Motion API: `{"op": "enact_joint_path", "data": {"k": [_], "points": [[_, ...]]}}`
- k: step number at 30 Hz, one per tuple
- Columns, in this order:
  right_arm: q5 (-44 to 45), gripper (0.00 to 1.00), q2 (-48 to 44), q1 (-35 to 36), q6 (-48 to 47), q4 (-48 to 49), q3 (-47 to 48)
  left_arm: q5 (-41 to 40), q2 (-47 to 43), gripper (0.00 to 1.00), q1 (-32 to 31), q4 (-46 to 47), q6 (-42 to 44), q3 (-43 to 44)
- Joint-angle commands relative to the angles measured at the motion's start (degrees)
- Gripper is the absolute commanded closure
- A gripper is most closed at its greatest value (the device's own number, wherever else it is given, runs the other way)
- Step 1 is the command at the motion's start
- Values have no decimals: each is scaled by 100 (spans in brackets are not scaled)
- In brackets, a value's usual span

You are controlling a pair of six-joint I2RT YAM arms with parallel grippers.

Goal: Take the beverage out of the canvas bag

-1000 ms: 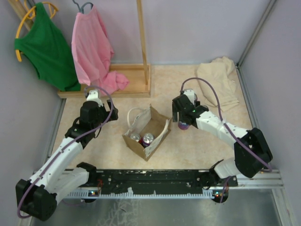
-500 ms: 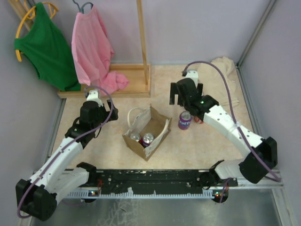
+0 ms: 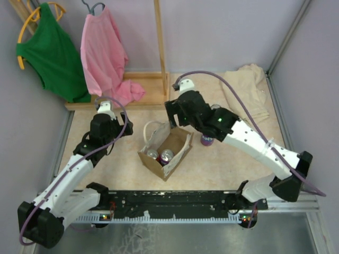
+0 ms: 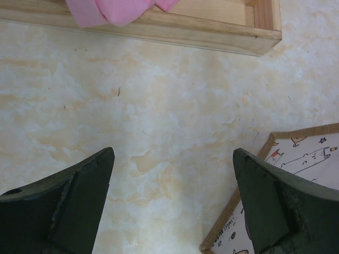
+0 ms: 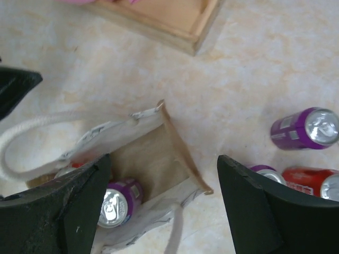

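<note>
Where beige marbled table (image 3: pixel 119 172) meets grey walls (image 3: pixel 222 32), L tool (image 4: pixel 172 159) & R tool (image 5: pixel 162 159) spread wide, empty

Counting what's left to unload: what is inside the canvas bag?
Two cans sit inside the canvas bag: a purple can and a red-marked can. The right tool covers part of the inside; more may hide there.

Top view: fixed, high, behind the table's (image 3: pixel 212 172) near edge. It faces down and forward from far off and takes in the whole table.

Left wrist view: very near the table, facing down between the left fingers (image 4: pixel 63 211), over the far left part.

Right wrist view: higher up, facing down between the right fingers (image 5: pixel 259 211), nearer the middle.

All three views share the bag (image 3: pixel 164 151) and the wooden base (image 3: pixel 153 84).
</note>
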Motion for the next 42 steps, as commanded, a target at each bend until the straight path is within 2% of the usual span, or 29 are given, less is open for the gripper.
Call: {"op": "enact_joint_path", "data": {"k": [1, 8, 14, 22, 35, 42], "points": [[-391, 21, 401, 386, -74, -360, 46, 87, -60, 0, -20, 86, -43, -44], [-694, 21, 1023, 850, -56, -311, -271, 139, -137, 0, -18, 91, -73, -71], [-1152, 21, 1148, 976, -152, -410, -731, 179, -147, 0, -18, 82, -63, -32], [-1412, 30, 1235, 1022, -170, -544, -1163, 128, -173, 0, -26, 49, -74, -32], [-2124, 21, 833, 1062, -429, -529, -1080, 93, -188, 0, -19, -15, -76, 6], [-2169, 18, 1192, 1069, -548, -570, -1193, 64, -192, 0, -12, -6, -63, -1]]}}
